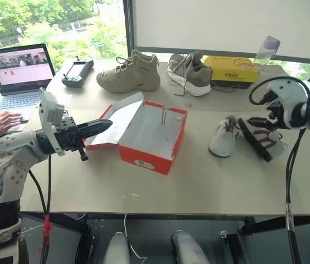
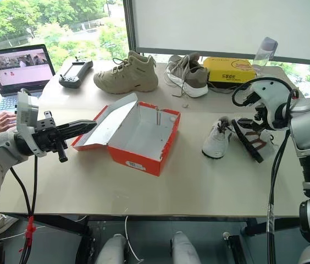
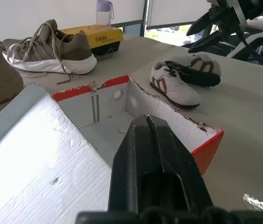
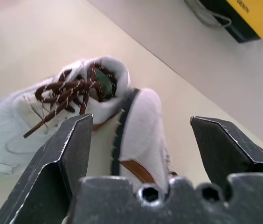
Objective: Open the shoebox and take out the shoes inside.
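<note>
A smooth, pale beige worktop (image 1: pixel 210 181) is seen carrying everything. Near its middle the shoebox (image 1: pixel 152 137) of red cardboard is found open and emptied, its white inside bare, its hinged lid folded back toward the left hand (image 1: pixel 104 126), whose black fingers are pressed shut on nothing beside the lid. To the right, two small white shoes (image 3: pixel 178 81) with dark laces (image 1: pixel 256 137) are laid close together on the worktop, one partly hidden behind the right hand, whose jaws are spread wide above them, gripping nothing. Along the far edge one tan boot (image 1: pixel 130 72), one grey-and-white sneaker (image 1: pixel 191 74) and one flat yellow box (image 1: pixel 231 70) are lined up.
</note>
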You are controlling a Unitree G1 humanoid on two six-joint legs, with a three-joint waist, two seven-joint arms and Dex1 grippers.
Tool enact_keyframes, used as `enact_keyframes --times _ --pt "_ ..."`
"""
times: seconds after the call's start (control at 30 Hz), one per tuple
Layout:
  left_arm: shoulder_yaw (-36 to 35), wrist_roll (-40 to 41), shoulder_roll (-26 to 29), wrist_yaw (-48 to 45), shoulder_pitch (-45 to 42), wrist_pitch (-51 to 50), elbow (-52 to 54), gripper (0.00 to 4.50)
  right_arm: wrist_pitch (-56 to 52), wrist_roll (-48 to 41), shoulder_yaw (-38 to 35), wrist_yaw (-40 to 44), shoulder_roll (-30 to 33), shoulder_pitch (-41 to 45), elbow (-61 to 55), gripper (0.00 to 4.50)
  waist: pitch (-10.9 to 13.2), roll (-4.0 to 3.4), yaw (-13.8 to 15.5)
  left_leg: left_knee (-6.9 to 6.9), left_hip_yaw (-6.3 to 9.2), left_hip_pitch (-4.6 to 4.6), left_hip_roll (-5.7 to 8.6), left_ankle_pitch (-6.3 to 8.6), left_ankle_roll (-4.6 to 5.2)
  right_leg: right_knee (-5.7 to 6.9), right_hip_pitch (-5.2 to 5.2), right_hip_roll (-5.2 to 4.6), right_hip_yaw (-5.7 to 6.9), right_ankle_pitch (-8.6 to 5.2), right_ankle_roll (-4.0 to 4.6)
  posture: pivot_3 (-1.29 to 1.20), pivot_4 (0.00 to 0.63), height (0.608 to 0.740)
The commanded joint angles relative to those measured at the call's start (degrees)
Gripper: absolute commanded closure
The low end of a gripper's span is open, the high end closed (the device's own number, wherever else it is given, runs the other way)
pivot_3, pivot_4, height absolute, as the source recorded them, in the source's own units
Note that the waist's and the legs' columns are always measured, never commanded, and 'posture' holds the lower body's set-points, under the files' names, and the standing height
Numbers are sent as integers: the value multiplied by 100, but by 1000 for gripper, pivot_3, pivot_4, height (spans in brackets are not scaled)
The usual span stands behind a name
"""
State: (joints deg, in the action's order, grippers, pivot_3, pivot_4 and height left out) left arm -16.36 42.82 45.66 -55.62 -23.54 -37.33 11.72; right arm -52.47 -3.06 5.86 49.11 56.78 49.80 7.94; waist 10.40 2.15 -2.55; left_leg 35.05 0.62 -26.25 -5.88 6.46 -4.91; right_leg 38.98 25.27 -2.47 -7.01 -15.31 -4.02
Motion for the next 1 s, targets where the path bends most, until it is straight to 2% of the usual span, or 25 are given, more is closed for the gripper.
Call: enact_keyframes --times 0.03,0.17,0.33,0.43,0.53,0.7,1.0 --pt "-180 -105 -124 331 -90 195 -105 4500 -222 -572 -732 27 -241 190 -588 532 0 0 -7 0 0 0 0 0 0 0 -1 0 0 0 0 0 150 685" --pt "-211 -770 -421 1250 -151 608 -445 4500 -441 -928 -1230 -472 -942 94 -990 532 -1 1 -23 1 1 7 -1 0 1 3 -6 1 0 2 -1 0 150 685" --pt "-688 -1073 -1019 2759 -267 648 -689 4500 -128 -586 -1450 -1896 -2001 -530 -1618 532 -5 6 19 4 7 4 -1 0 1 5 -11 1 6 5 -4 0 150 685" --pt "-959 -1554 -1356 3754 -147 952 -744 4500 296 -191 -1406 -3004 -2816 -1279 -2055 532 -10 14 65 4 8 -10 1 -1 1 4 -4 0 5 7 -7 0 150 685" --pt "-1061 -1891 -1644 4405 51 1099 -732 4500 729 57 -1358 -3591 -3349 -1973 -2276 532 -12 16 99 1 10 -8 1 -1 1 3 -6 1 8 8 -7 0 150 685" --pt "-1267 -2115 -2147 5123 503 1245 -648 4500 1562 526 -1014 -4141 -3727 -2894 -2434 532 -14 16 146 15 9 -6 2 -1 0 5 -10 0 7 13 -9 0 150 685" --pt "-1218 -2262 -2437 5327 861 1553 -604 4500 2410 822 -852 -4454 -3836 -3160 -1918 532 -20 25 151 18 10 2 1 0 -1 5 -18 1 8 14 -7 0 150 685"
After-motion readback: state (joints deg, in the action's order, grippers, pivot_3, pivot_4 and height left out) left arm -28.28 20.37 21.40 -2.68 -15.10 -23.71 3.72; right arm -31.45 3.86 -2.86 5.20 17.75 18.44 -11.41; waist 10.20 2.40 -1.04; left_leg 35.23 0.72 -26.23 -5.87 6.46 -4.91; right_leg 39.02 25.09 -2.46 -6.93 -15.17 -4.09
